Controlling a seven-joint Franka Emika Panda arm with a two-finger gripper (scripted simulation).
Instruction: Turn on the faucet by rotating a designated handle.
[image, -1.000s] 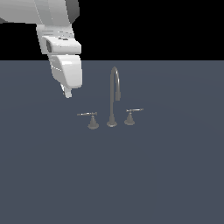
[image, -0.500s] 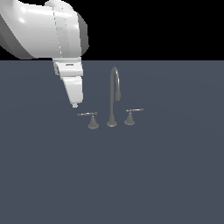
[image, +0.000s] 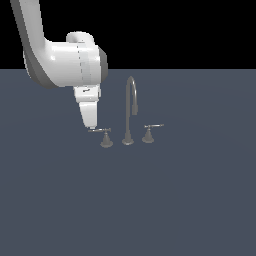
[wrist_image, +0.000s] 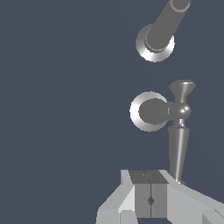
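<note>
handle (wrist_image: 178, 144) tip beside fingers (wrist_image: 143, 197) (pressed together)

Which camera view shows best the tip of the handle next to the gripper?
The wrist view: the handle shows large, its lever tip meeting the shut gripper. In the exterior view the handle is tiny, its tip by the fingers.
</note>
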